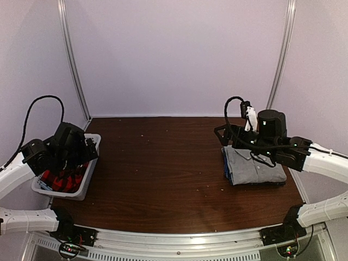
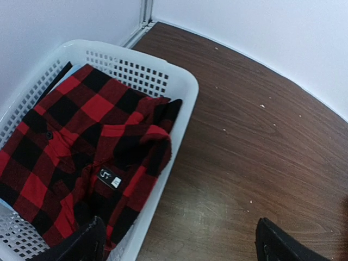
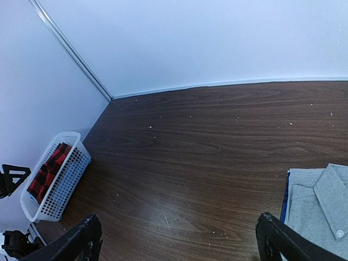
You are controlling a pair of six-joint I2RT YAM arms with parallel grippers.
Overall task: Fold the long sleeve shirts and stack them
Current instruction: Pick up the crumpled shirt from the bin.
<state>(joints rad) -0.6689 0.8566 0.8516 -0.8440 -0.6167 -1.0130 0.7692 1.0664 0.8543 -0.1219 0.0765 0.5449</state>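
Grey long sleeve shirt [image 1: 253, 167] lies folded at the right side of a dark wooden table [image 1: 163, 174]. At the left edge, a white plastic basket [image 2: 136, 57] holds the crumpled red-and-black check flannel shirt [image 2: 81, 136]. Left gripper [image 2: 179, 244] hangs over the basket's rim, fingers spread, empty. Right gripper [image 3: 179, 239], likewise spread and empty, hangs by the grey shirt.

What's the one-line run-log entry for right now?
left gripper: open, above basket | red-black flannel: in basket, unfolded | grey shirt: folded, on table | right gripper: open, empty
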